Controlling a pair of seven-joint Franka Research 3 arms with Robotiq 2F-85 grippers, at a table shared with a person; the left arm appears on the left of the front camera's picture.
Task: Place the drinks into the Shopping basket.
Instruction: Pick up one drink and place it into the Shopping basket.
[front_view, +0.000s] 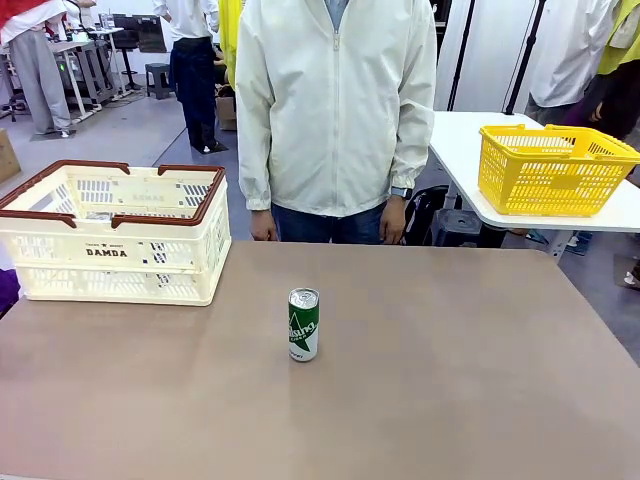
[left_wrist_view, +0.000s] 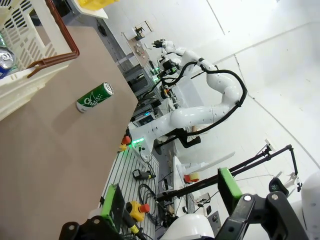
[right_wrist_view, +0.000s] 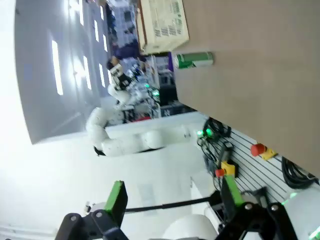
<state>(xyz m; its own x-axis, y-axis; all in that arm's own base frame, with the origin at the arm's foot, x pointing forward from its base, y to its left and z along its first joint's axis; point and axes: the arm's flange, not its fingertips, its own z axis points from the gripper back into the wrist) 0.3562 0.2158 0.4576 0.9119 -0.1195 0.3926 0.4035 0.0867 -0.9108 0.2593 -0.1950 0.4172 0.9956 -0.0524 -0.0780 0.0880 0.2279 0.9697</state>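
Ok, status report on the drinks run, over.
Left gripper and right gripper open, empty. One green can upright mid-table, right of the Shopping basket. Path clear.

A robotics lab set up as a mock shop: a white robot arm (left_wrist_view: 200, 112) on a bench strewn with cables and emergency-stop buttons (right_wrist_view: 257, 149), other work tables (front_view: 85, 50) with people behind, plus a yellow mesh basket (front_view: 553, 168) and cream Shopping basket (front_view: 115, 235)
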